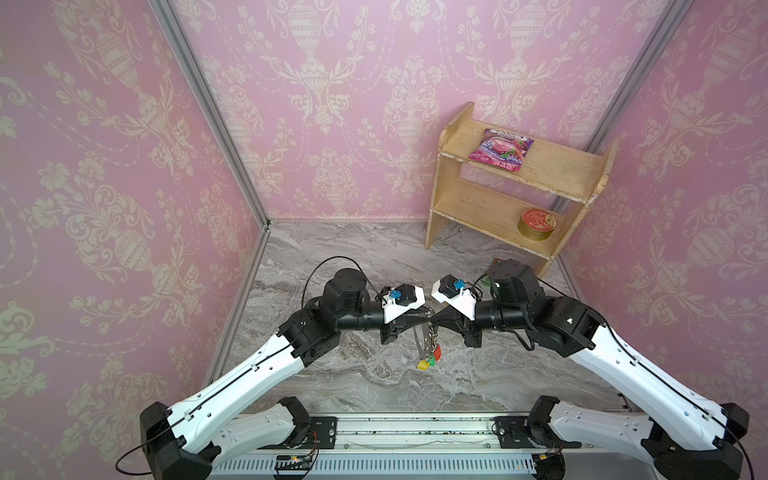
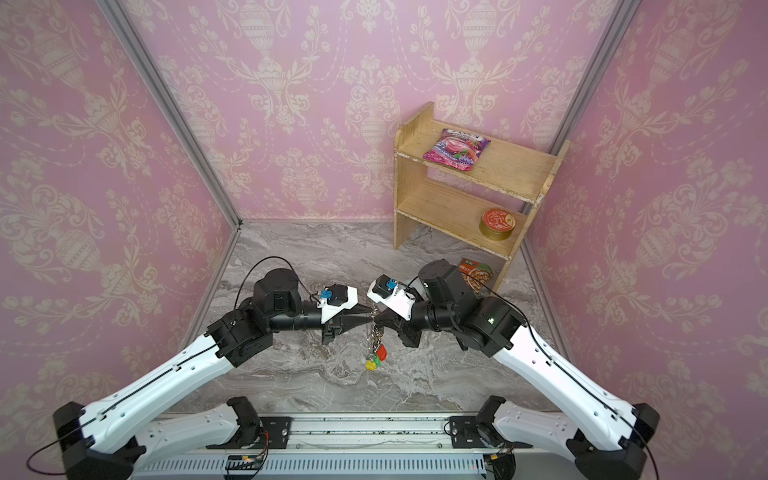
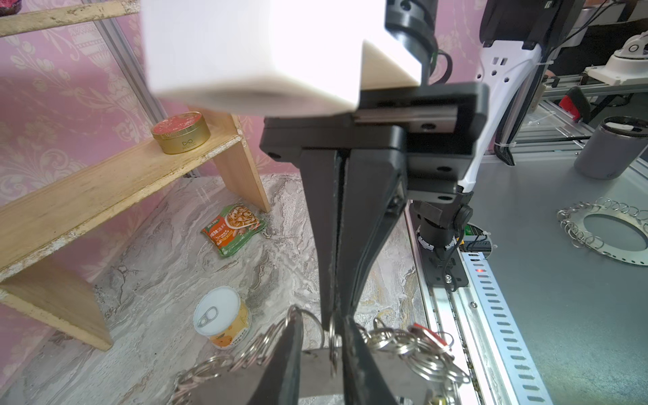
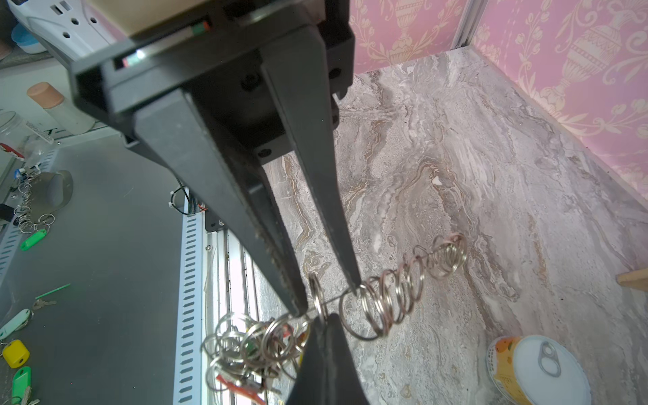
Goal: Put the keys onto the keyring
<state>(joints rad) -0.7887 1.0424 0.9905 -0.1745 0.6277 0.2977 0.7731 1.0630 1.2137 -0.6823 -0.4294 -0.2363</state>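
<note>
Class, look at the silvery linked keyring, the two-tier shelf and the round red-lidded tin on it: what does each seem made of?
The keyring: bright polished metal, probably steel; its rings glint. The shelf: pale unpainted wood, grain and chipped edges showing. The tin: seemingly metal, glossy gold wall, red printed lid.

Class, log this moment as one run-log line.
right gripper shut on keyring | left gripper closing on it | keyring hangs above table
</note>
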